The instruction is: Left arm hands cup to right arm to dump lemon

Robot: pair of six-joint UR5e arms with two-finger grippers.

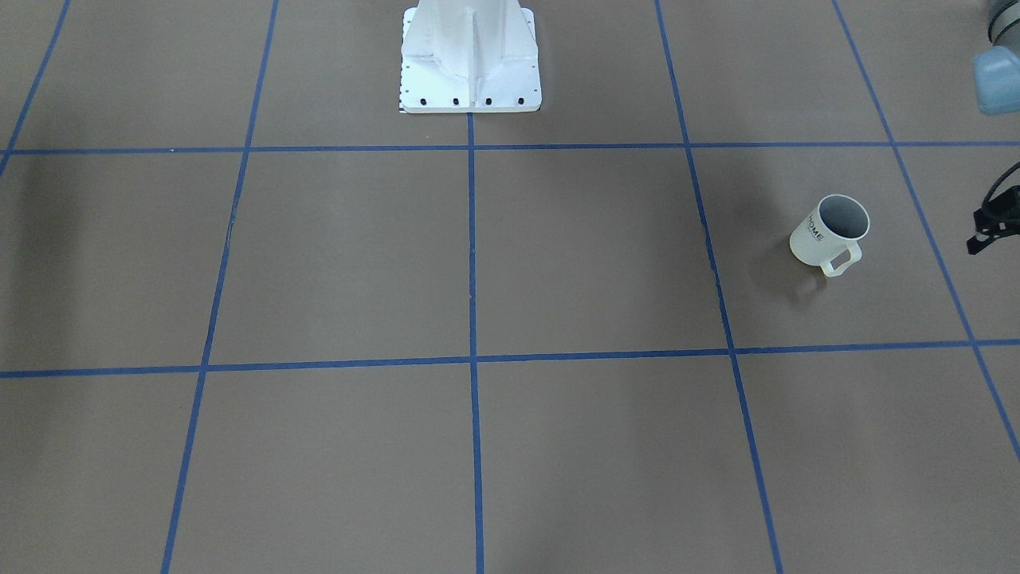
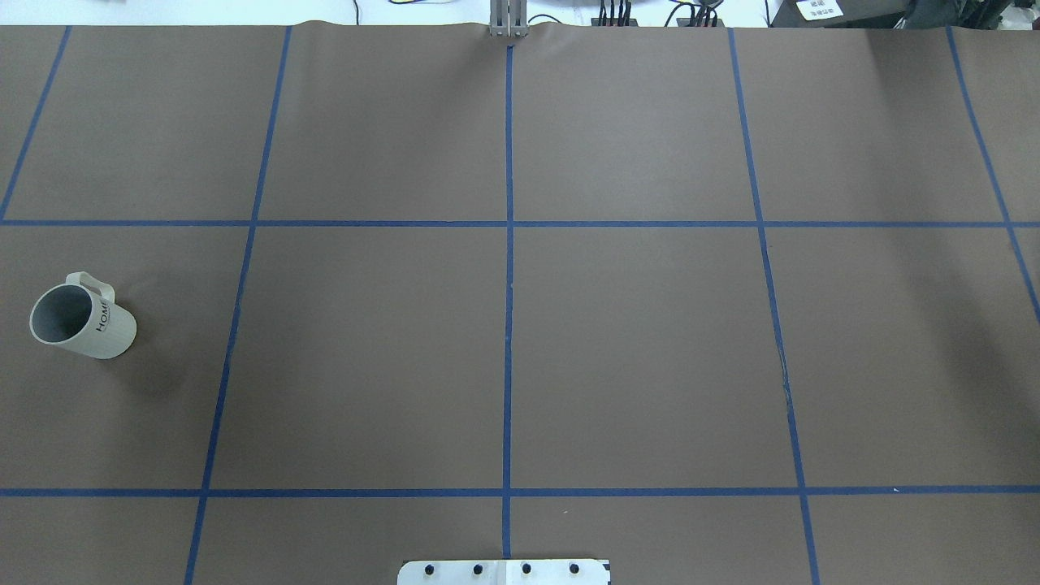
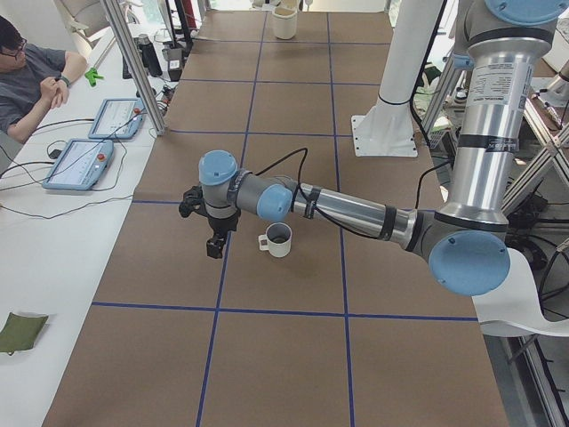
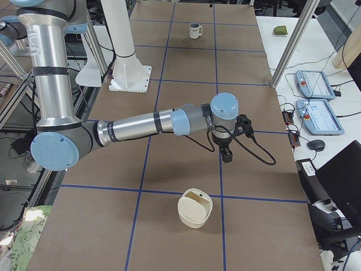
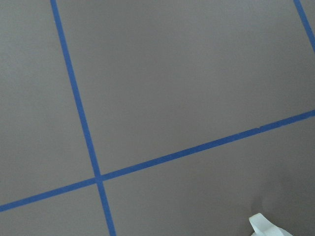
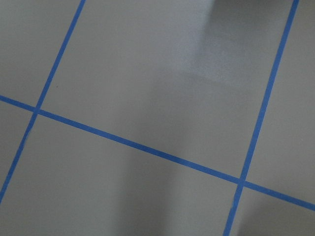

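Note:
The cream-white cup with "HOME" on its side stands upright on the brown table at the robot's left end, also seen as the cup and the cup. Its inside looks dark, and the lemon is not visible in any view. My left gripper hangs above the table a short way from the cup, apart from it; only a black part of it shows at the front view's edge. I cannot tell whether it is open or shut. My right gripper hovers over the table's right half; its state cannot be told.
A cream round container stands near the table's right end, also seen as the container. The white pedestal base stands at the robot's side. A person sits by tablets beyond the table's far edge.

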